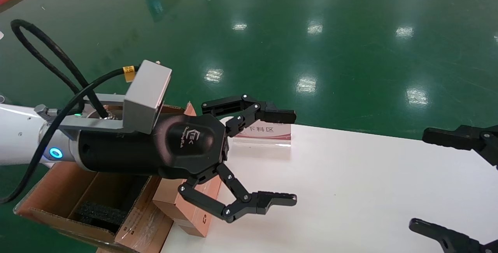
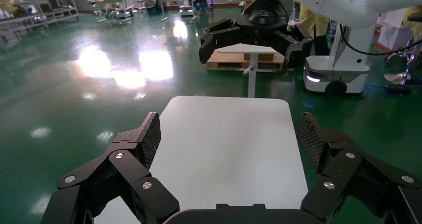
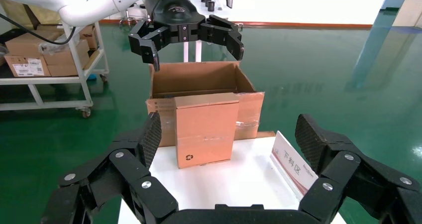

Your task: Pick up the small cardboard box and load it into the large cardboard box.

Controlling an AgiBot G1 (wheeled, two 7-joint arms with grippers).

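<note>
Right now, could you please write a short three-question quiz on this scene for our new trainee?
1. True or false: the small box stands upright on the white table.
2. The left gripper is: A open, B shut on the small box, C shut on the sign.
3. Fill in: black foam lies inside the ____ box.

Key:
1. True.
2. A; it holds nothing. The right gripper is open too.
3. Large.

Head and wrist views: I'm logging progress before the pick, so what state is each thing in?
Small brown cardboard box: taped shut, standing upright on the white table, ungrasped.
Large brown corrugated cardboard box: flaps open, black foam pad inside.
Left gripper: open, empty, above the boxes.
Right gripper: open, empty, facing the small box.
</note>
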